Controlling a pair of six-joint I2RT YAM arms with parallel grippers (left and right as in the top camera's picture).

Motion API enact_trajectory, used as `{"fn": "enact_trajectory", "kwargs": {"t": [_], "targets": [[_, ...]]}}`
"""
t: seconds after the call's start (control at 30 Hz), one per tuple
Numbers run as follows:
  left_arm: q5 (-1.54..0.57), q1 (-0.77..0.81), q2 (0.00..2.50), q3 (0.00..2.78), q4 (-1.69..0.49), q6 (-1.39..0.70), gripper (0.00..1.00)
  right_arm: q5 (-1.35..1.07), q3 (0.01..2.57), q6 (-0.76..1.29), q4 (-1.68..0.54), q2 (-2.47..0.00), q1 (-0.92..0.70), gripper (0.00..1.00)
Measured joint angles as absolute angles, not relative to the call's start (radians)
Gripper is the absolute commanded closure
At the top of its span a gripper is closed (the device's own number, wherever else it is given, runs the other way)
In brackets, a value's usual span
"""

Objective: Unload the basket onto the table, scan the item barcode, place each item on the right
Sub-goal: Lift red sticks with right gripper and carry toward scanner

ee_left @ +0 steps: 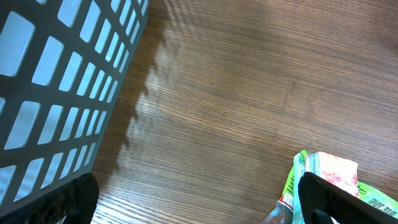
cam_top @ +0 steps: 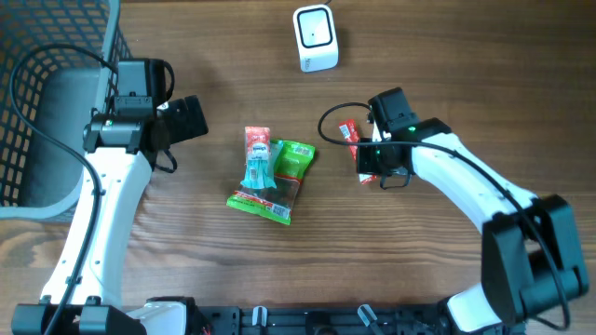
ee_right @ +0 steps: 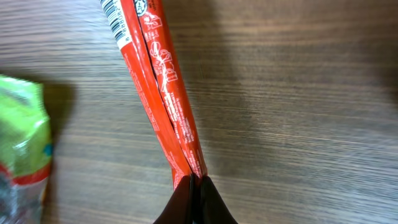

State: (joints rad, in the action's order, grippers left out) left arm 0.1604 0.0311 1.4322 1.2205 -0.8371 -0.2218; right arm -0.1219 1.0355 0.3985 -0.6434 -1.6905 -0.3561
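A long red snack packet [ee_right: 158, 81] is held above the wooden table, with a barcode [ee_right: 115, 15] printed near its far end. My right gripper [ee_right: 194, 186] is shut on the packet's near end, the jaws pressed together over the wrapper. From above, the red packet [cam_top: 348, 132] sticks out beside the right gripper [cam_top: 365, 160], right of the table's middle. The white scanner [cam_top: 315, 37] stands at the far edge of the table. My left gripper [cam_top: 191, 119] hovers open and holds nothing; its fingers [ee_left: 329, 199] show at the bottom corners of the left wrist view.
A pile of packets lies mid-table: a green bag [cam_top: 291, 163] and a teal-and-red packet [cam_top: 258, 167]. The green bag [ee_left: 292, 186] also shows by the left gripper's right finger. A grey mesh basket [cam_top: 37, 93] fills the far left corner.
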Motion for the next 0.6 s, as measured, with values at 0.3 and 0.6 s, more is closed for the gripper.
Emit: {"fn": "enact_trajectory", "kwargs": {"t": [0.3, 0.6], "targets": [[0.16, 0.031, 1.432, 1.221, -0.837, -0.222, 0.0, -0.119, 1.033, 0.349, -0.657, -1.687, -0.356, 0.43], [0.16, 0.031, 1.432, 1.221, -0.837, -0.222, 0.0, -0.157, 0.955, 0.385, -0.534, -1.772, -0.355, 0.96]]}}
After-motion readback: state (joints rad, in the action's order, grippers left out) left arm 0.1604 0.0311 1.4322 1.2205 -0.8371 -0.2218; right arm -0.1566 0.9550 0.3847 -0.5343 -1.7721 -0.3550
